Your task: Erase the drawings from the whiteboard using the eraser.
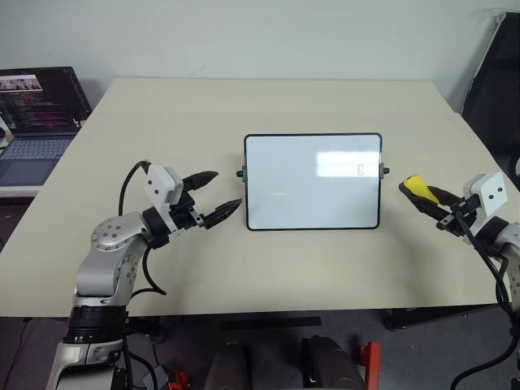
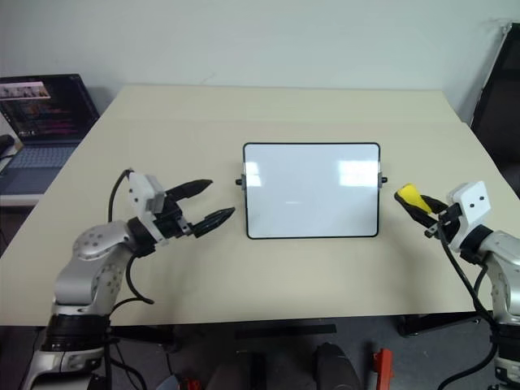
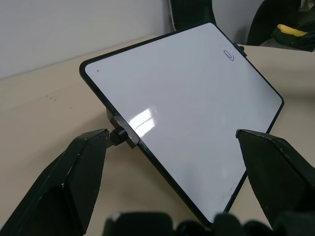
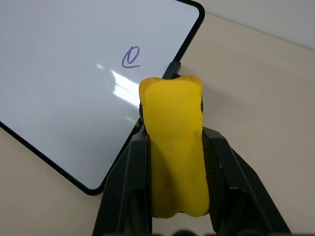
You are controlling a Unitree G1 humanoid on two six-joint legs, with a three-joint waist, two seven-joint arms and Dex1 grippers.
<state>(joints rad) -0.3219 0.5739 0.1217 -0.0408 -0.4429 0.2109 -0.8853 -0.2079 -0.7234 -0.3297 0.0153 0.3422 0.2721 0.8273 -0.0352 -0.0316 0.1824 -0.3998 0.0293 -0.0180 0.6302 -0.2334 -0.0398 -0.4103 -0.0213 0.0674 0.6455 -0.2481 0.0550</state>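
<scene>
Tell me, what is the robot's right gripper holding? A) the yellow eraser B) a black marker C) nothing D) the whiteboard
A: the right gripper is shut on the yellow eraser, held just off the whiteboard's right edge, near a small loop mark.
</scene>
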